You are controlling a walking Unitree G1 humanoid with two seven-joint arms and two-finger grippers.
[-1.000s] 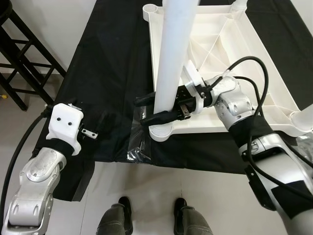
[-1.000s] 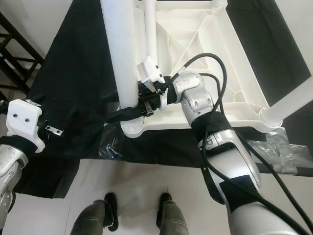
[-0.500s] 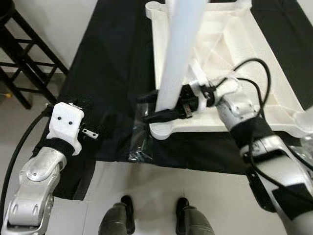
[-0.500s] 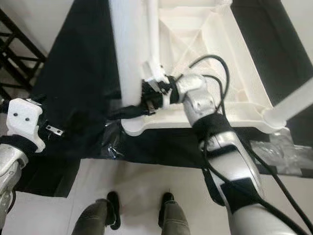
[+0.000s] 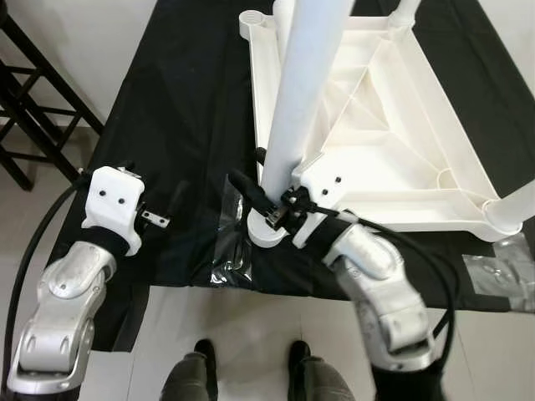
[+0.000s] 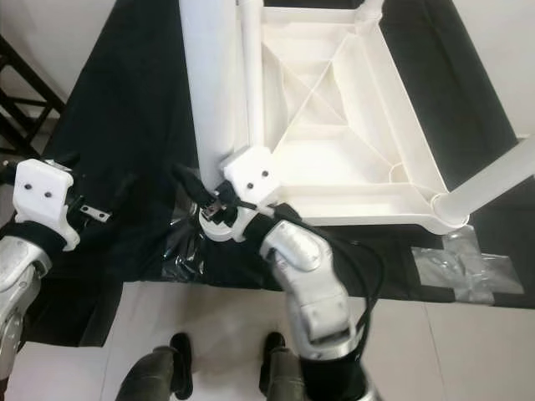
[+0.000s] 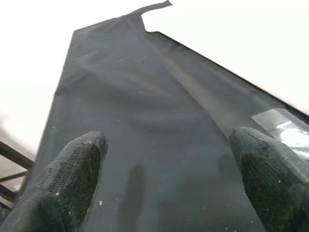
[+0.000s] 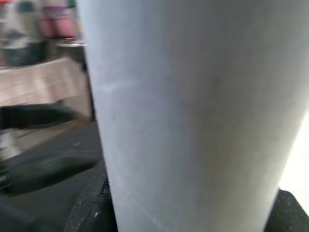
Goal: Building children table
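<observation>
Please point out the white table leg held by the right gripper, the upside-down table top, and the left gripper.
white table leg point(image 5: 303, 83), left eye view, mid shaft.
table top point(image 5: 418, 205), left eye view, near rim.
left gripper point(image 7: 169, 169), left wrist view, between fingertips.

A black sheet covers the work table, and on it lie the upturned white tabletop and clear plastic wrapping.

No text, label, brand, number or sign can be read anywhere: the white plastic children's table, its white round leg and the black table sheet carry no lettering.
</observation>
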